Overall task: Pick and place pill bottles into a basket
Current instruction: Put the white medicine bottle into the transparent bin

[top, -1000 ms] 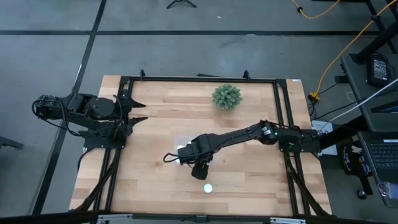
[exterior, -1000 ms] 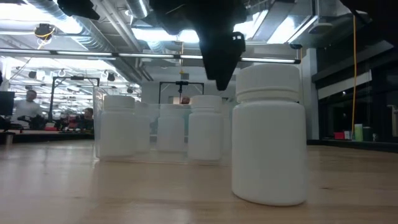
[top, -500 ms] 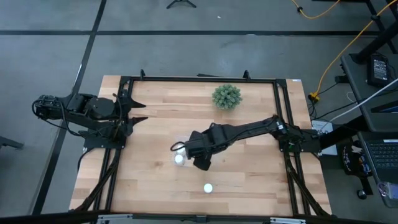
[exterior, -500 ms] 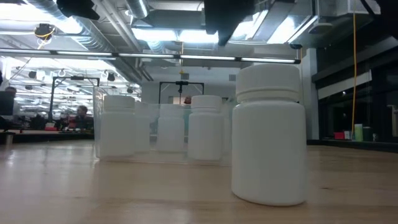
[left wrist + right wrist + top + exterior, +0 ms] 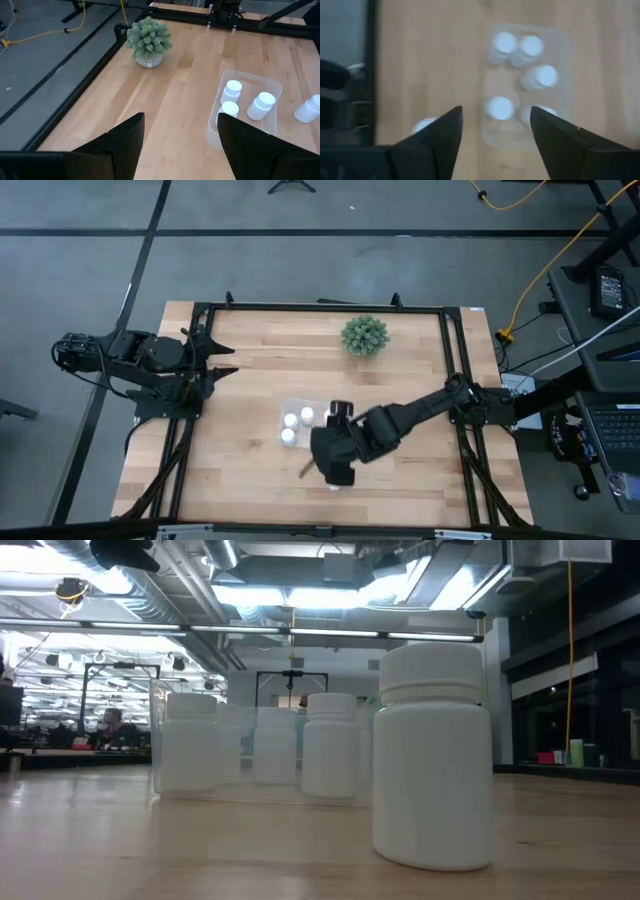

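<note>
A butcher-block wooden table (image 5: 250, 370) framed by black rails stands on a grey floor; in the low view the room behind shows ceiling lights, pipework and a person (image 5: 112, 724) seated far off at about 9 o'clock.

The clear plastic basket (image 5: 270, 87) sits near the table's centre. In the right wrist view five white caps of pill bottles (image 5: 506, 43) show inside it, blurred; in the high view only three caps are visible, the rest covered by the right arm. In the left wrist view one more bottle (image 5: 308, 109) stands just outside the basket's rim.

One loose pill bottle (image 5: 433, 757) stands upright on the bare wood, apart from the basket, at about 5 o'clock from it in the high view, where the arm hides it. It looms large in the low view, the basket behind it.

The right gripper (image 5: 495, 127) hangs above the table over this area, its two fingers spread wide apart and holding nothing. The left gripper (image 5: 180, 137) waits at the table's 9 o'clock edge, fingers also parted and empty.

A small green spiky plant in a pot (image 5: 364, 335) stands at about 12 o'clock, well apart from the basket.
</note>
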`<state>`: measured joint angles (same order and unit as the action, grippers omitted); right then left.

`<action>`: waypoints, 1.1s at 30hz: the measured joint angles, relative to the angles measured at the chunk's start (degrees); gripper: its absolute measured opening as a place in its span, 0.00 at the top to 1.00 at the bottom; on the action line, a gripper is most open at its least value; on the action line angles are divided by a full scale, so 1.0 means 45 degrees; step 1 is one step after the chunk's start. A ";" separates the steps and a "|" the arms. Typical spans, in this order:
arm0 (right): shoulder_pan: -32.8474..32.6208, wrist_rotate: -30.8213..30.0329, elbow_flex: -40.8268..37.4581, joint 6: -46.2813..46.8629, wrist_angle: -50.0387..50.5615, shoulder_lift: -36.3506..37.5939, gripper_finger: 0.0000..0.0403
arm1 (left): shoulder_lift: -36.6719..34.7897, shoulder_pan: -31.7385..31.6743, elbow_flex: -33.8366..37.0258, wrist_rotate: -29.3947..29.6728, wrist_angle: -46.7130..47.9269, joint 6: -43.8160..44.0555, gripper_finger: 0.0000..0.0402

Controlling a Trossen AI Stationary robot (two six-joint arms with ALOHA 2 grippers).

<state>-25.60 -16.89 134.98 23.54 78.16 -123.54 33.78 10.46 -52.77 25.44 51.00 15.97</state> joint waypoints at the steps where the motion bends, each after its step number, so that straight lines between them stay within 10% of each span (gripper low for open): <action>1: -0.0110 0.0109 0.0004 -0.0025 -0.0221 0.0011 0.42 | 0.0000 0.0000 0.0004 -0.0002 0.0000 -0.0030 0.39; 16: -0.0254 0.0201 0.0000 0.0392 -0.3320 0.0008 0.42 | 0.0000 0.0000 0.0002 -0.0002 0.0005 -0.0659 0.39; 33: -0.0251 0.1714 -0.1691 0.5397 -0.2073 -0.0102 0.28 | 0.0001 0.0000 0.0004 -0.0007 0.0044 -0.0725 0.39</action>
<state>-26.73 -9.18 127.37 47.83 68.84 -123.99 33.78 10.46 -52.75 25.41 51.20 12.71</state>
